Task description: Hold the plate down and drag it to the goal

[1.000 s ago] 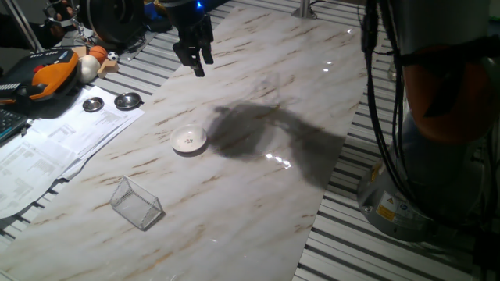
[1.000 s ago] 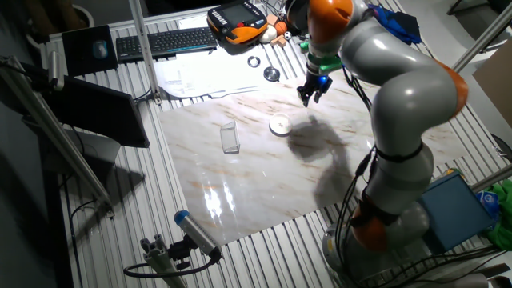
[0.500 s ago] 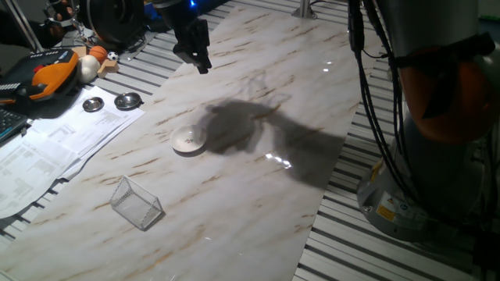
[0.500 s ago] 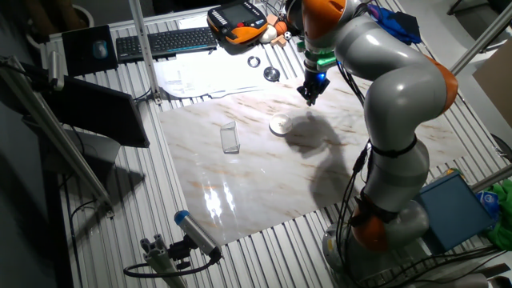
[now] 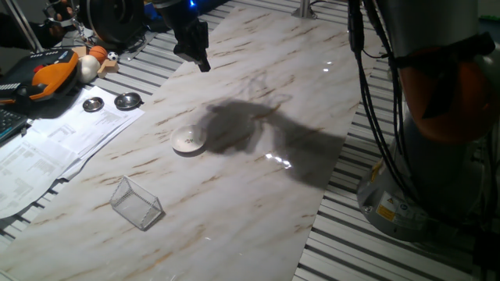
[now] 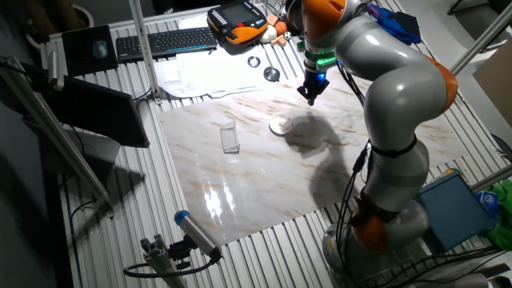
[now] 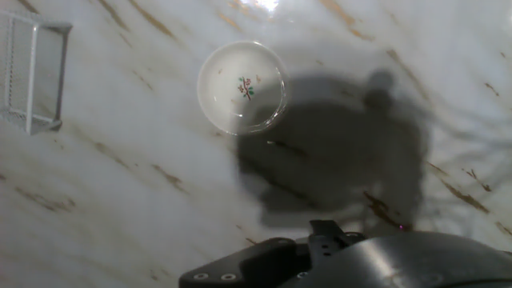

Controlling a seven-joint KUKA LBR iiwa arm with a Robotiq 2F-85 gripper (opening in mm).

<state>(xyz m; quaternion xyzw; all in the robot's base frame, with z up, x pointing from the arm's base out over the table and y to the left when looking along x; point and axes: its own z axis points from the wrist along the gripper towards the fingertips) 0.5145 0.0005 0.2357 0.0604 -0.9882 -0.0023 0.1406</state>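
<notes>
A: Since a second ago the gripper [image 5: 195, 56] has closed, so its fingers, splayed before, now read as one narrow dark shape; in the last half second nothing shifts. The arm's shadow lies beside the plate [image 5: 188, 140].

B: Is the gripper clenched or released?

A: Clenched. Both fixed views show it shut, and the hand view shows only the dark housing, no fingertips.

B: Where does the plate lie?

A: Flat on the marble worktop [image 5: 258, 195], well below the gripper and untouched, with tiny specks at its centre in the hand view [image 7: 242, 87]. The goal [image 5: 137, 203] stands apart from it, nearer the worktop's front edge; in the hand view it sits at the upper left [image 7: 32, 76].

B: So which step is this?

A: It looks like the approach. The gripper hangs high and off to one side of the plate. The next move probably calls for centring over the plate, descending to press it down, then sliding it toward the goal.
</notes>
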